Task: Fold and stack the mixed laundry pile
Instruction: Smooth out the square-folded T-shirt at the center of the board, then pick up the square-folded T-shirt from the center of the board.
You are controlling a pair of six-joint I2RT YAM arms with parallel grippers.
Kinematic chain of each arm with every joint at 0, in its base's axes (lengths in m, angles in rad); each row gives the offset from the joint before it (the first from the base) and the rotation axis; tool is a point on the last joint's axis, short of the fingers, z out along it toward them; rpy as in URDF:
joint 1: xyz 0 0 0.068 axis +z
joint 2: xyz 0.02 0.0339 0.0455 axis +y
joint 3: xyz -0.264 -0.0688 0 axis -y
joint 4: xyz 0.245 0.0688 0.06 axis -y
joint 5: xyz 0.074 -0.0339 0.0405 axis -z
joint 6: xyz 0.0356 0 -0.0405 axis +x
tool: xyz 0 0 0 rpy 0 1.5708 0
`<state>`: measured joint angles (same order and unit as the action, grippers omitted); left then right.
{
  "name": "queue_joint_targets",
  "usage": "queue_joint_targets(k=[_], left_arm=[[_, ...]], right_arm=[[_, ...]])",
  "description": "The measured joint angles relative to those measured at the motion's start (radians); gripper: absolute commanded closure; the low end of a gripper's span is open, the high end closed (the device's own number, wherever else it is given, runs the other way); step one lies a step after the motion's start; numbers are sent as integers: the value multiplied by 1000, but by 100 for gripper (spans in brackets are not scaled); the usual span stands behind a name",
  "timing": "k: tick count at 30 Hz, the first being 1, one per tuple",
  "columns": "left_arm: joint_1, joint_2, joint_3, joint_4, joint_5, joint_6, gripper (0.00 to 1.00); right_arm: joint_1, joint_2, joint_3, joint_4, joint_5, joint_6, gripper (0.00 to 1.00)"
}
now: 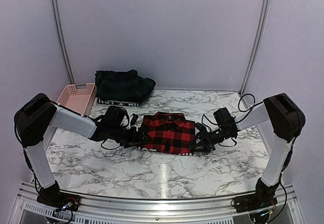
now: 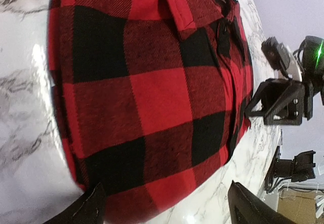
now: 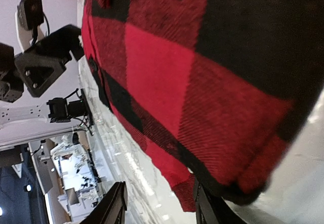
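Note:
The red-and-black checked shirt (image 1: 168, 132) lies folded flat in the middle of the marble table. My left gripper (image 1: 139, 137) is open at its left edge, and the shirt's edge (image 2: 152, 107) lies between the wide-apart fingers (image 2: 86, 209). My right gripper (image 1: 198, 142) is open at the shirt's right edge, and a corner of the shirt (image 3: 202, 82) hangs between its fingers (image 3: 111, 204). The dark green plaid piece (image 1: 124, 85) lies folded at the back, on top of the navy piece with the white lettered band (image 1: 117, 101).
The pink perforated basket (image 1: 77, 97) stands at the back left, beside the folded stack. The right gripper (image 2: 278, 102) shows in the left wrist view, beyond the shirt. The left gripper (image 3: 45, 62) shows in the right wrist view. Walls close the table at the back and sides.

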<state>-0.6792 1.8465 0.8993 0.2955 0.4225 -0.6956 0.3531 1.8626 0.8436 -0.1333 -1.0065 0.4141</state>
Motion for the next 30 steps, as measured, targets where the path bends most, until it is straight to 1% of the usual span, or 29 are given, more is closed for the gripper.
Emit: queue_joint_targets(k=[2, 3, 5, 8, 10, 12, 14, 16, 17, 21, 26, 30], left_arm=[[-2, -40, -31, -19, -4, -10, 3], [1, -60, -42, -38, -13, -16, 1], [19, -99, -57, -65, -28, -29, 1], [72, -183, -72, -95, -64, -58, 1], [107, -231, -72, -101, -88, -77, 1], [140, -265, -72, -97, -98, -103, 1], [163, -274, -73, -92, -111, -128, 1], [168, -273, -83, -93, -121, -146, 1], [167, -273, -88, -96, -127, -158, 1], [166, -264, -95, -98, -138, -203, 1], [166, -246, -98, -97, -151, -246, 1], [166, -243, -121, -98, -161, -263, 1]], right_arm=[[-34, 0, 58, -93, 51, -55, 56], [-47, 0, 95, -139, 85, -82, 56], [-54, -10, 155, -196, 149, -126, 56], [-36, -87, 208, -249, 235, -182, 55], [18, -166, 237, -258, 293, -215, 55], [109, -229, 275, -248, 352, -247, 57], [215, -243, 327, -234, 414, -281, 58], [309, -214, 384, -234, 485, -315, 61], [361, -178, 424, -238, 530, -339, 62], [502, -24, 547, -261, 657, -402, 64], [598, 129, 640, -308, 756, -453, 65], [647, 224, 708, -337, 822, -483, 65]])
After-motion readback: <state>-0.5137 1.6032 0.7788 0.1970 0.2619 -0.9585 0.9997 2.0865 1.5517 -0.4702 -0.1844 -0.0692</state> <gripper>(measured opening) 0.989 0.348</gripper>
